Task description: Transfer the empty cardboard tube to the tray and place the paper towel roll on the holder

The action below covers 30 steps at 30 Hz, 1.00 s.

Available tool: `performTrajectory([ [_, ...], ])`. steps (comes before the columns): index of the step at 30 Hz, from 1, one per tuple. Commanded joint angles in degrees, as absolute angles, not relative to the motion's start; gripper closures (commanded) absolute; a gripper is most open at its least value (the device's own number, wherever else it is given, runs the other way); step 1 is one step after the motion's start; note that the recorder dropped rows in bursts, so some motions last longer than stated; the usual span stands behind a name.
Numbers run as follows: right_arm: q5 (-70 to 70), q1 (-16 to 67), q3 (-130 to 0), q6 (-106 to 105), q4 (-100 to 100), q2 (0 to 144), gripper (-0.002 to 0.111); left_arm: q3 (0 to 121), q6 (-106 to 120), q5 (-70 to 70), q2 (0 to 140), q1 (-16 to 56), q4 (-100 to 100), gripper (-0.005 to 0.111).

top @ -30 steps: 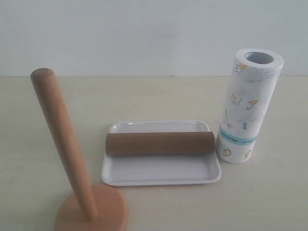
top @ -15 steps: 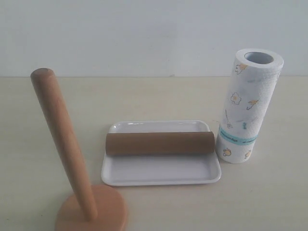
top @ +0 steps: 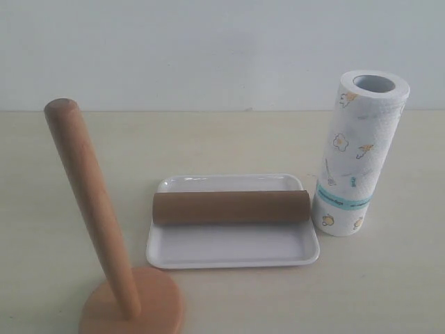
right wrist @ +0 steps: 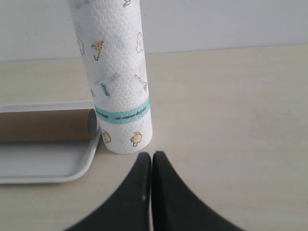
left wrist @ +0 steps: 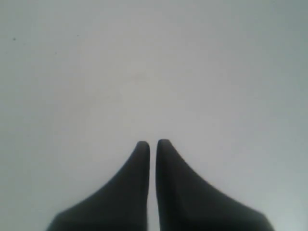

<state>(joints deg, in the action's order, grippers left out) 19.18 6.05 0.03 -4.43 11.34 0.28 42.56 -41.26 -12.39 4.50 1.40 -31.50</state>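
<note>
A pale beige table (top: 389, 278) runs back to a plain white wall (top: 208, 49). Nearest, at the left, the holder (top: 90, 209) stands bare, post rising from its round base. Beyond it, mid-table, the tray (top: 229, 247) carries the empty cardboard tube (top: 231, 207) lying crosswise. The paper towel roll (top: 358, 153) stands upright just right of the tray, perhaps touching its corner. The right gripper (right wrist: 151, 155) has its fingers pressed together, empty, above the table and well short of the roll. The left gripper (left wrist: 152, 143), fingers together save a thin slit, holds nothing and faces only a blank pale surface.
</note>
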Motion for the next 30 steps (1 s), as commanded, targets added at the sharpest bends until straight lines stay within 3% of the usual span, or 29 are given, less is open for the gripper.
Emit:
performTrajectory([
  [1,19.12,5.76,0.00,-4.84,11.12,0.00,0.108,34.61,-34.38,-10.47,2.19,1.19,-27.87,0.103],
  [17,19.12,5.76,0.00,-4.84,11.12,0.00,0.108,4.50,-5.51,1.47,0.00,1.19,-27.11,0.103],
  [30,19.12,5.76,0.00,-4.84,11.12,0.00,0.108,0.00,20.75,1.63,0.00,1.19,-25.69,0.103],
])
